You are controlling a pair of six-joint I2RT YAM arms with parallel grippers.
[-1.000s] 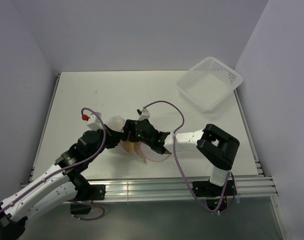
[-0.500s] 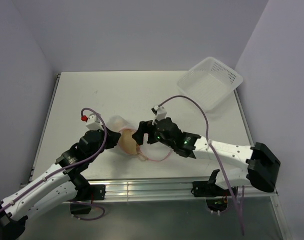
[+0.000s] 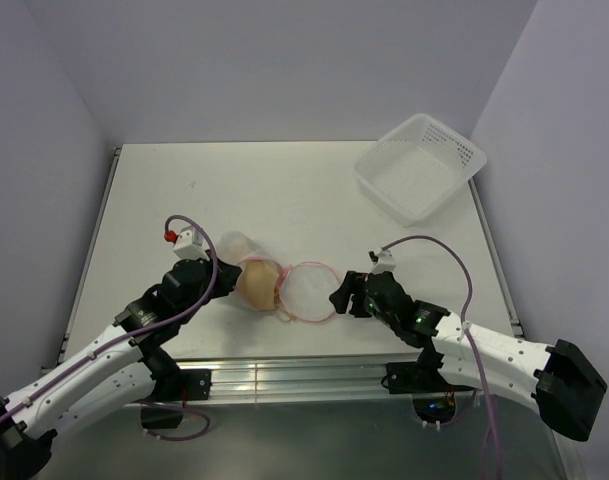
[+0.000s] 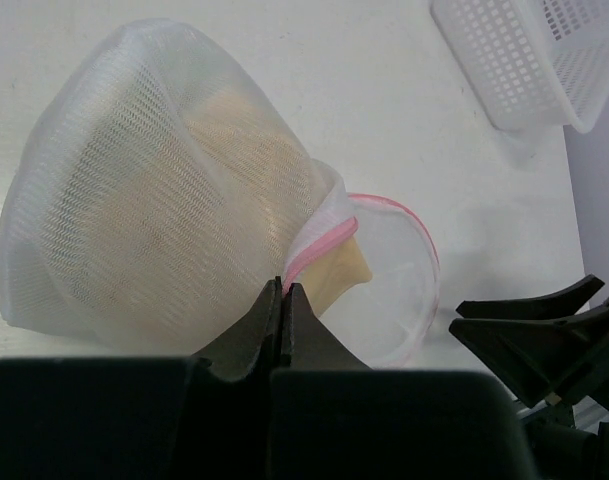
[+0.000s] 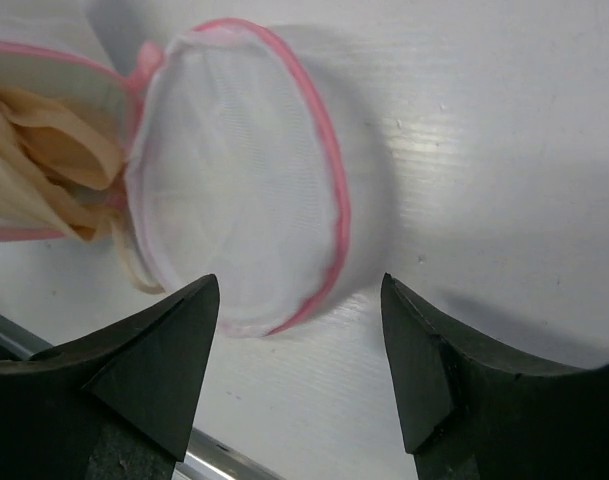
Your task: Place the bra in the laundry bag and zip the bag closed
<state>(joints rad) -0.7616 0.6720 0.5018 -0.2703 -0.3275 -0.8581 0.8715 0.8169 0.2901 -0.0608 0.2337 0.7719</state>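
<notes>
left gripper point(image 4: 284, 291) pinches the laundry bag point(image 4: 154, 190) at its rim; right gripper point(image 5: 299, 292) gapes wide.

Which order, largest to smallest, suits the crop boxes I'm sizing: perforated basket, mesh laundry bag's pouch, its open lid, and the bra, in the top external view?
1. Perforated basket
2. Laundry bag pouch
3. Open lid and the bra showing through the mesh: they look alike, too close to rank.
</notes>
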